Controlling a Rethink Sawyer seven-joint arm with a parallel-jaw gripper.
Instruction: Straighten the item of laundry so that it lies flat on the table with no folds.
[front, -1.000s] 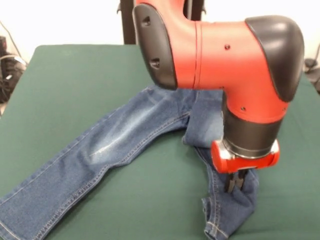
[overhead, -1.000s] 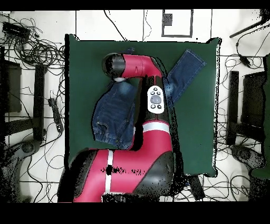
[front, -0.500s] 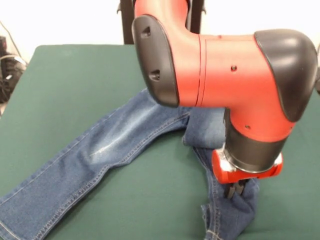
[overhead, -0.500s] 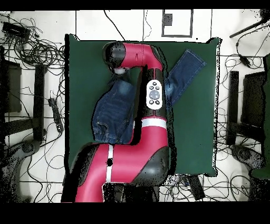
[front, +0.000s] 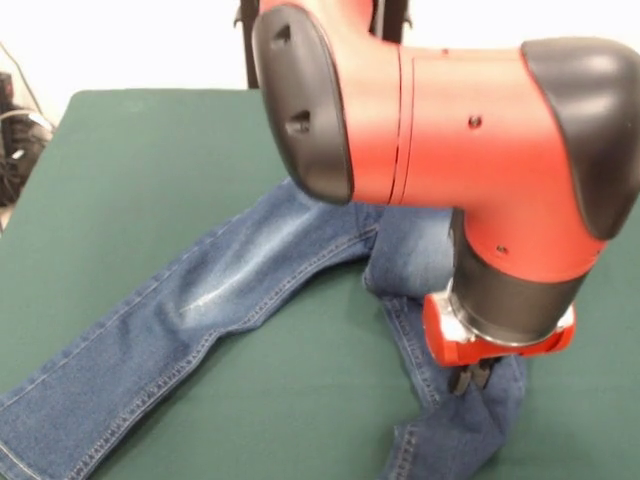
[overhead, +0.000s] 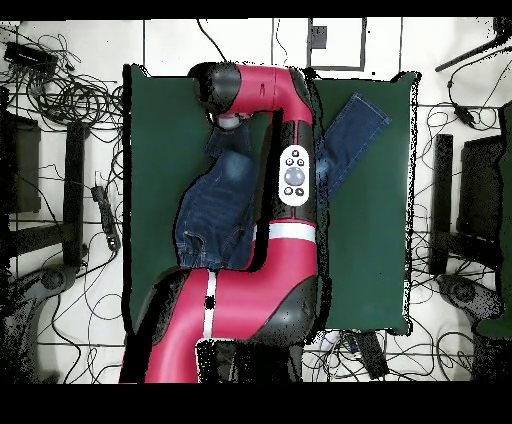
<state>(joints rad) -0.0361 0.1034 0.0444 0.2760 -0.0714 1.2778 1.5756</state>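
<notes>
The table (front: 130, 170) was a wide green surface, and the jeans (front: 240, 275) lay across it toward the middle, with one leg's end close to the top right corner in the overhead view. One leg ran out long and mostly flat toward the near left corner of the front view. The other leg was bent back on itself and bunched into a crumpled fold near the bottom edge of that view, right of centre.

The arm (front: 440, 130) reached down over that bunched leg, so the step in hand looked like dragging the folded leg out straight. The job seemed about half done: one leg was laid out, one was not. The next move probably called for drawing the cloth along the line of the leg, away from the waistband, low enough that the fabric slid and did not lift into a new fold. The bend near the crotch could catch and pull the flat leg askew.

The gripper (front: 470, 378) showed only dark tips below its red collar. They stood close together and appeared pinched on a ridge of the denim.
</notes>
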